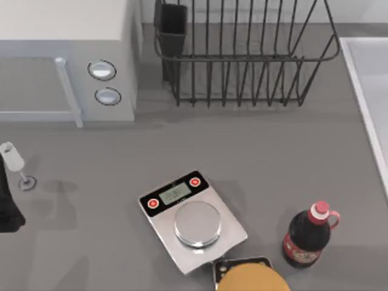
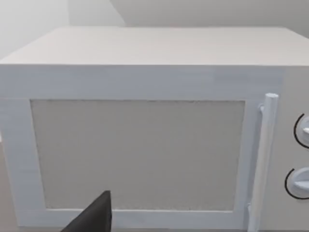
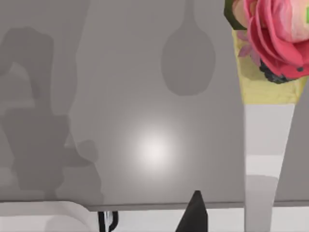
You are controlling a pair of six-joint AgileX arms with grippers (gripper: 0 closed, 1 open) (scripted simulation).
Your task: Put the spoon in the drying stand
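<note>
The drying stand [image 1: 242,59], a black wire rack with upright bars, stands at the back of the table, right of the middle. Its dark cutlery cup [image 1: 173,30] sits at the rack's left corner. The spoon is out of view. A spoon-shaped shadow [image 3: 188,55] lies on the grey surface in the right wrist view. My left arm [image 1: 7,206] is at the table's left edge, and a dark part of the left gripper [image 2: 91,218] points at the microwave door. A dark tip of my right gripper [image 3: 195,212] hangs over the grey surface.
A white microwave [image 1: 66,54] fills the back left. A white goblet-like thing [image 1: 13,159] stands by my left arm. A kitchen scale [image 1: 193,221], a dark soda bottle [image 1: 306,236] and an orange round thing [image 1: 251,280] sit at the front. A pink flower [image 3: 275,38] shows near the right gripper.
</note>
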